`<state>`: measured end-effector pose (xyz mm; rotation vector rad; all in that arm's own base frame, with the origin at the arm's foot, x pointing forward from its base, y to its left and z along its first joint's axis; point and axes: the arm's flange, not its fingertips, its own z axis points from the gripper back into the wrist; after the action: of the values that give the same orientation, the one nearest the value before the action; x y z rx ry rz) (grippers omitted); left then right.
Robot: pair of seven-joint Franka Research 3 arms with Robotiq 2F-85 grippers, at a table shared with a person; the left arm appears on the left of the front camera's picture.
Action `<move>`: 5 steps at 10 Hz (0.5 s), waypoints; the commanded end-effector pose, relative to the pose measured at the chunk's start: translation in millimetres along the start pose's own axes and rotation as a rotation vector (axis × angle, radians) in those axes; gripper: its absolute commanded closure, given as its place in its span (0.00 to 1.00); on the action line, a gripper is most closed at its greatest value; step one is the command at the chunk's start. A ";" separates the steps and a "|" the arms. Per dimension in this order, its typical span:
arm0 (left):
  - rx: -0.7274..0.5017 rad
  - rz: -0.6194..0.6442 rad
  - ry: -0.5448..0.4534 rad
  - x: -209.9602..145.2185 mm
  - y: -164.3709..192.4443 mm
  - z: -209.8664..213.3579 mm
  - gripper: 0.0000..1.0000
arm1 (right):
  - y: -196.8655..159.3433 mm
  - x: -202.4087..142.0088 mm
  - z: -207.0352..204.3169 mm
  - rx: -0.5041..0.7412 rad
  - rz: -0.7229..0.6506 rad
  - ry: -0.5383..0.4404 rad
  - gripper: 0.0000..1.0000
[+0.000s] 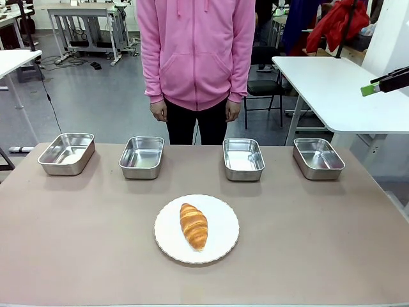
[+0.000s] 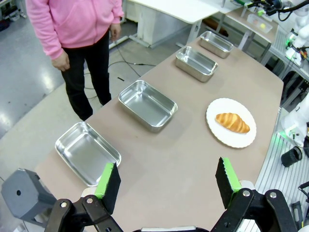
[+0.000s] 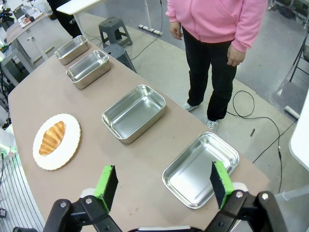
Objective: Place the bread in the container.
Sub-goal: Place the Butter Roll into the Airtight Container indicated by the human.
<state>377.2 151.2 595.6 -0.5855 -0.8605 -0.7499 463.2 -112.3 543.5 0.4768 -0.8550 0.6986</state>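
The croissant (image 1: 193,225) looks soft and flaky. Pinch its fat middle gently. The left claw (image 2: 166,180) and right claw (image 3: 164,180) gape empty.

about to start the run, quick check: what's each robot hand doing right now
left hand: open, holding nothing
right hand: open, holding nothing
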 end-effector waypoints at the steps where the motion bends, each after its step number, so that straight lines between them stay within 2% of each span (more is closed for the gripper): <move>1: 0.001 -0.004 -0.004 1.4 -0.7 0.0 0.00 | 1.0 0.3 -0.8 0.002 0.002 -0.002 0.00; 5: 0.001 -0.004 -0.004 1.4 -0.7 0.0 0.00 | 1.0 0.3 -0.8 0.002 0.002 -0.002 0.00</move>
<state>377.2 151.2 595.6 -0.5855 -0.8605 -0.7499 463.2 -112.3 543.5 0.4768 -0.8550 0.6986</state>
